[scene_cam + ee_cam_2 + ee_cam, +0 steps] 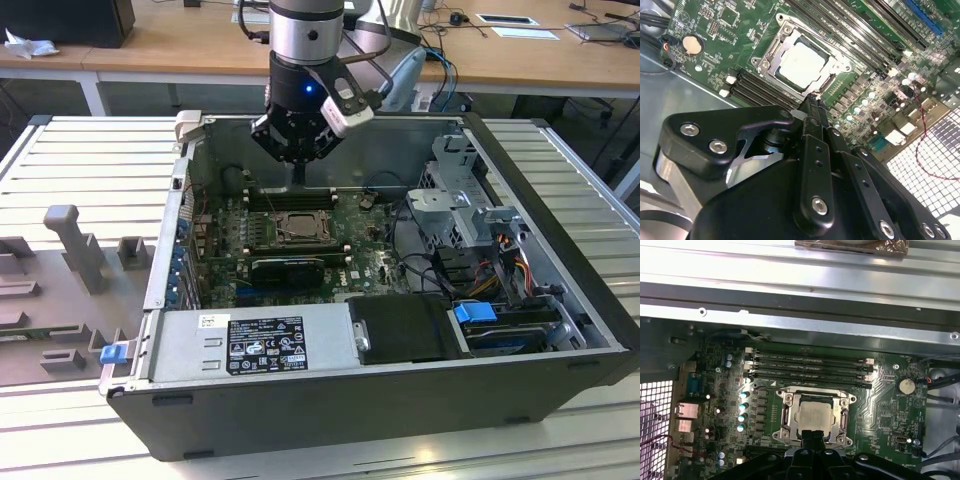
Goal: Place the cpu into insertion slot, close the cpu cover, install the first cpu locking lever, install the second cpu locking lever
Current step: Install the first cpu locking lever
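1. Ribbed metal desk (pixel 90 160) is carrying an open computer case (pixel 560 330), and wooden desks are standing far behind it.
2. On the exterior view's left, beside the case, a grey moulded tray (pixel 40 300) is resting on the same desk.
3. Inside the case a green motherboard (pixel 225 235) is lying flat, and a power supply box (pixel 250 342) is sitting along the near wall.
4. The insertion slot (pixel 297 228) is sitting in the middle of the motherboard, just beside the long black memory slots (pixel 810 367).
5. The cpu (pixel 813 416) (pixel 801 65) is lying inside the insertion slot, and its pale top is facing up.
6. The cpu cover (pixel 774 47) is lying flat over the slot, and the cpu is showing through its central opening.
7. The gripper (pixel 298 180) (pixel 812 98) (pixel 813 436) is hanging from the arm (pixel 305 30) close above one edge of the insertion slot.
8. Its fingers (pixel 810 145) are pressing together, and nothing is showing between them.
9. The tips are pointing at the metal rim of the slot; I cannot tell if they are touching it.
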`<state>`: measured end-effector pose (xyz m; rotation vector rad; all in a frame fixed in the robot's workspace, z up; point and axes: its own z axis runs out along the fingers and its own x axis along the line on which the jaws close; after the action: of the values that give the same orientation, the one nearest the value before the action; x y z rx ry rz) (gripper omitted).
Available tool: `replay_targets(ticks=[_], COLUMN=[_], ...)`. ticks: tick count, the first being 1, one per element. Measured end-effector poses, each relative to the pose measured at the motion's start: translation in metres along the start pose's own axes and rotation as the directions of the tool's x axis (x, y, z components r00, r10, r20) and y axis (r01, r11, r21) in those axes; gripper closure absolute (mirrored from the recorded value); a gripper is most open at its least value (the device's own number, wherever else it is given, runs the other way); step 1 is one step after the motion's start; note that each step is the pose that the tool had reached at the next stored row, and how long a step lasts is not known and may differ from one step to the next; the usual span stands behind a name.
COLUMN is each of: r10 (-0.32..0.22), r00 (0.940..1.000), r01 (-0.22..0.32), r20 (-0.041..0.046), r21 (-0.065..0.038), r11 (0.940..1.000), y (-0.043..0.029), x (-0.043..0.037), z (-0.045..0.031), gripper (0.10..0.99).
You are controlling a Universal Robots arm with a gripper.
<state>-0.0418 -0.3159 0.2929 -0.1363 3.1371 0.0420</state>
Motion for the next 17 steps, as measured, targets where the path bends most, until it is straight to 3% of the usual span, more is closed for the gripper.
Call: replay_targets(ticks=[17], r10=[-0.015], r00=[0.9999], r01=[0.015], r20=[-0.0005], r21=[0.0], r11=[0.9999], y=[0.0004], x=[0.0045], z=[0.0], gripper=[0.98])
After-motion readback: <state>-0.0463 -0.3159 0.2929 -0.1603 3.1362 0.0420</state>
